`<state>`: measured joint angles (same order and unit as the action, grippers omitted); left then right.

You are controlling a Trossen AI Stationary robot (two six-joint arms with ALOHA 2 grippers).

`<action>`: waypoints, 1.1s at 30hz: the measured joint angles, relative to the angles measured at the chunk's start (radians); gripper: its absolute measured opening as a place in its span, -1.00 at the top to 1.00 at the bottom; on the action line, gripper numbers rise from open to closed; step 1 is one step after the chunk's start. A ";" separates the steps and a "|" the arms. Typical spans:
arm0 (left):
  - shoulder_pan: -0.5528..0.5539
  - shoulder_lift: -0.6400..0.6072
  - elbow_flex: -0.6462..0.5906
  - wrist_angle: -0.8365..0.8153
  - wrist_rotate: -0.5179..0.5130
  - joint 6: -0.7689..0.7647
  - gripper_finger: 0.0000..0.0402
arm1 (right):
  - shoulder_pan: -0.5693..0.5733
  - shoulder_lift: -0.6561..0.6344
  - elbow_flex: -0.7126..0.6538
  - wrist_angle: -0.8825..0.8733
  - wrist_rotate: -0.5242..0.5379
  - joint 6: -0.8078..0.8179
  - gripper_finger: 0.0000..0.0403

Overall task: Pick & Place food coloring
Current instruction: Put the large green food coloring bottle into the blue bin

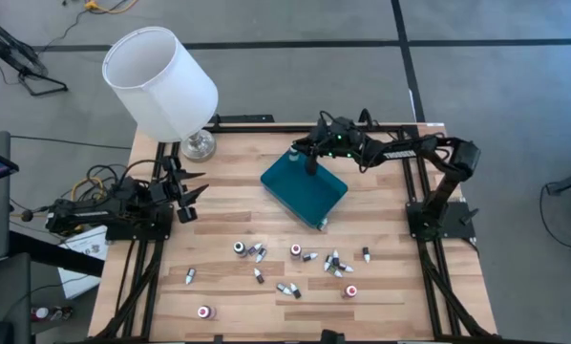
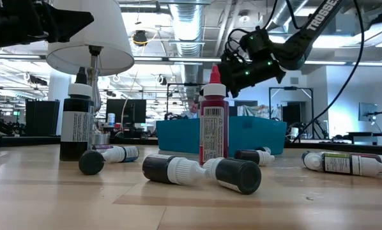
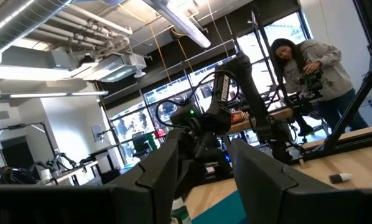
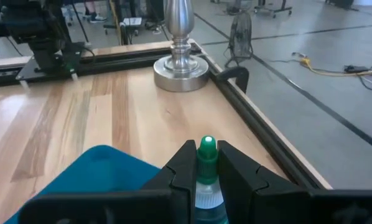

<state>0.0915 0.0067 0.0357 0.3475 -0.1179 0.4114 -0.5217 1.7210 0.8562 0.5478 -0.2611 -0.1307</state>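
A green-capped bottle of food coloring is pinched between the fingers of the right gripper, cap pointing up. The gripper hangs over the far corner of the teal tray, clear of the tray floor as far as the low view shows; whether anything lies in the tray cannot be told.

The remaining bottles lie scattered on the near half of the wooden table, most of them well apart from the tray. Most lie on their sides in a loose band running from the left near edge to the right; a few stand upright. In the low view a red bottle stands upright in front of the tray, with two dark bottles lying just beside its base, cap to cap. A dark bottle stands upright at the left, another lies near it, and several more lie at the right edge.

The left gripper waits at the table's left side, raised off the surface, fingers spread and holding nothing.

A lamp with a white shade stands at the far left corner, its metal base on the table. A person stands at a bench in the room beyond.
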 joint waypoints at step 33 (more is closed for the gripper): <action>0.000 0.000 -0.006 0.003 0.001 -0.041 0.29 | 0.005 0.002 -0.001 -0.026 0.051 -0.001 0.75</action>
<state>0.0915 0.0063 0.0299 0.3506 -0.1169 0.3702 -0.5167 1.7229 0.8555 0.5220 -0.2100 -0.1321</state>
